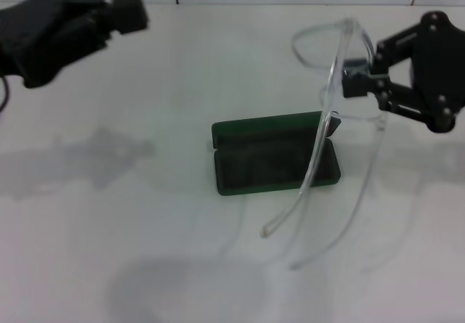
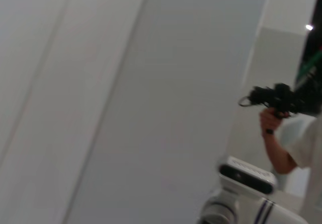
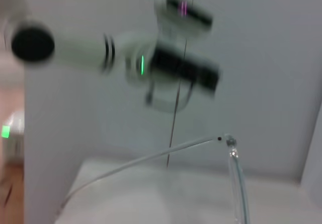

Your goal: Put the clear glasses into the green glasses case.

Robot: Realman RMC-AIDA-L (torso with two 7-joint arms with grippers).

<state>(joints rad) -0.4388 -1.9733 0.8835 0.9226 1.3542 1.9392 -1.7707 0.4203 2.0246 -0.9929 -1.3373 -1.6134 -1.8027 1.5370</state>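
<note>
I've got the glasses (image 1: 328, 105) pinched in the R gripper (image 1: 354, 77) at the frame front, up in the air over the open case (image 1: 276, 165), arms unfolded and dangling. Light, springy, slick plastic, so the grip stays at the bridge between the lenses. L gripper (image 1: 129, 11) parked far left; it's closed and empty.

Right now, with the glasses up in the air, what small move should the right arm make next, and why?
Probably move them a little left toward the left gripper, arms still unfolded. The right gripper holds the clear glasses by the frame, lifted above the case with both arms open and hanging past its near edge. The left gripper is raised at the far left, away from the work.
</note>
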